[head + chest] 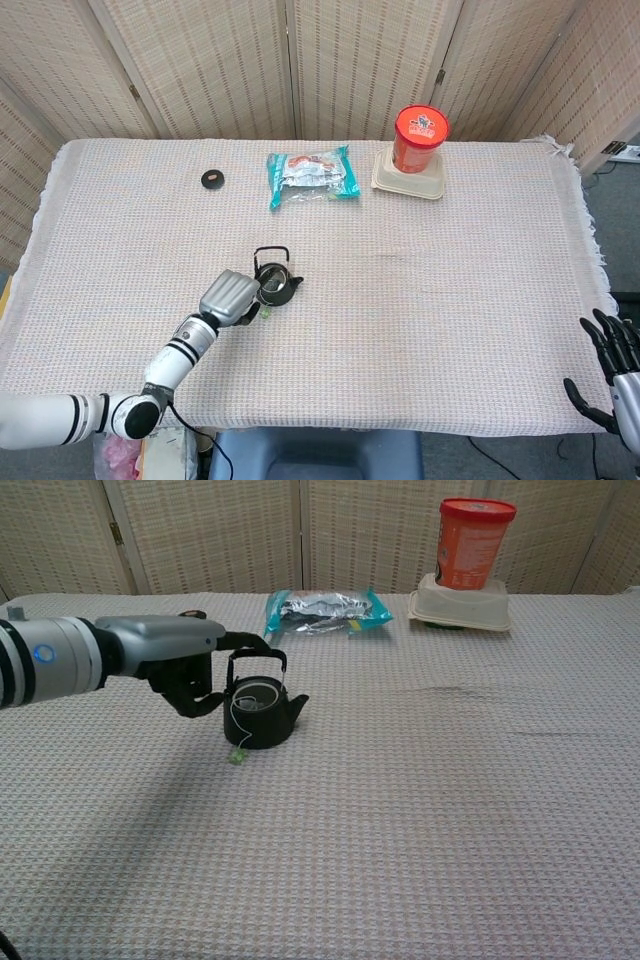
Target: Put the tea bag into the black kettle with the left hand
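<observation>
The black kettle (pixel 276 286) (pixel 259 716) stands lidless on the woven tablecloth, left of centre. The tea bag (pixel 254 695) lies inside its mouth. Its string hangs down the near side to a green tag (pixel 237 755) on the cloth. My left hand (pixel 232 297) (pixel 185 663) hovers just left of and above the kettle. One finger reaches out toward the handle (pixel 258 655), the rest are curled below, and the hand holds nothing. My right hand (pixel 611 380) hangs off the table's near right corner with its fingers spread.
A small black lid (pixel 212 179) lies at the back left. A teal snack packet (pixel 312 175) lies at the back centre. Right of the packet, a red canister (pixel 419 138) stands on a beige box (pixel 408 181).
</observation>
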Robot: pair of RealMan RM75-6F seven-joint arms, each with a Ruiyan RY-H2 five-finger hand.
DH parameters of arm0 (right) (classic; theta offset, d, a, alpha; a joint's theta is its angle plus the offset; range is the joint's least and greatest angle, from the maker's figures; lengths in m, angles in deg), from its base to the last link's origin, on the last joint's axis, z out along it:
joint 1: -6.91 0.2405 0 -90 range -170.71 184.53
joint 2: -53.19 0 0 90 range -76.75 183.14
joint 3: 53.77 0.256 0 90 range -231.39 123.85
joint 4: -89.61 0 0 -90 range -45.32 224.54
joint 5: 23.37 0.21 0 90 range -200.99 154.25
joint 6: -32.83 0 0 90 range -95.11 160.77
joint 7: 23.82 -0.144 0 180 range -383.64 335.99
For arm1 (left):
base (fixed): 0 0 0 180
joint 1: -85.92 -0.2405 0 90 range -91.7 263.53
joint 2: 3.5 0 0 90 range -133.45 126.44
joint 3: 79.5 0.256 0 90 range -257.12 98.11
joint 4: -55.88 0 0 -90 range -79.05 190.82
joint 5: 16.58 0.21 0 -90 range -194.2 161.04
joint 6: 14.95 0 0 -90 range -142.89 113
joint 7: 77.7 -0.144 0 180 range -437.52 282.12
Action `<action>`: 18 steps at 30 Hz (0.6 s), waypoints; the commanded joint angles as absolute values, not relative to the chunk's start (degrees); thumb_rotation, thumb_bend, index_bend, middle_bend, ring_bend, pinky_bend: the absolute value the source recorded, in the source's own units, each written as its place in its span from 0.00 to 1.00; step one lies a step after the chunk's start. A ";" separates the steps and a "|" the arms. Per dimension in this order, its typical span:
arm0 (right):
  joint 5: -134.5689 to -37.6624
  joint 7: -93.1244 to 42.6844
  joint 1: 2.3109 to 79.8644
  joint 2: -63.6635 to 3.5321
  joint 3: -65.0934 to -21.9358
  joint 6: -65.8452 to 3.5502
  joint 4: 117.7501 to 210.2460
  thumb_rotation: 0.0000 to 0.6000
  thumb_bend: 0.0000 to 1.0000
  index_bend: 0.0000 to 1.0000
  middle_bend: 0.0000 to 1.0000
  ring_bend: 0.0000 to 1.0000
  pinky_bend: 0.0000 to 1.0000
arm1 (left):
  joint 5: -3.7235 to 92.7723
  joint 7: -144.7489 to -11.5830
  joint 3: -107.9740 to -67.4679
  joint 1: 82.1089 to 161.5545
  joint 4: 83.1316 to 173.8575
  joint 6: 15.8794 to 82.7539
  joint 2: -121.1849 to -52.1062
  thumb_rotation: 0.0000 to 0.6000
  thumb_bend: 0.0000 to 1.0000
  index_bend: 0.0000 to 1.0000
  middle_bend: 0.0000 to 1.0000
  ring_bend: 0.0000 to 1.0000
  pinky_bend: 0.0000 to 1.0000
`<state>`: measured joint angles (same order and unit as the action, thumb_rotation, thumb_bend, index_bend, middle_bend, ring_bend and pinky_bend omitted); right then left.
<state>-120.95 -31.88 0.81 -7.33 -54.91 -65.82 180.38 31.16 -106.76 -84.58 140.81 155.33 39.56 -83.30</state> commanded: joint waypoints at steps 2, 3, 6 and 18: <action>-121.56 -32.54 0.60 -7.18 -55.19 -66.41 179.97 1.00 0.27 0.00 0.00 0.00 0.00 | 42.62 -100.63 -85.57 133.49 169.12 50.21 -72.10 1.00 0.58 0.01 1.00 1.00 1.00; -121.64 -32.72 0.52 -7.14 -55.24 -66.58 179.84 1.00 0.27 0.00 0.00 0.00 0.00 | 45.72 -98.20 -84.89 131.33 171.12 52.14 -69.72 1.00 0.58 0.01 1.00 1.00 1.00; -121.82 -33.37 0.39 -7.05 -55.35 -66.91 179.43 1.00 0.27 0.00 0.00 0.00 0.00 | 58.37 -85.21 -80.65 122.23 174.61 59.13 -61.15 1.00 0.50 0.00 0.91 0.89 1.00; -120.15 -30.24 3.14 -7.09 -55.36 -60.49 180.91 1.00 0.28 0.00 0.00 0.00 0.00 | 72.95 -87.34 -67.22 94.02 156.64 80.83 -61.81 1.00 0.37 0.00 0.00 0.00 0.34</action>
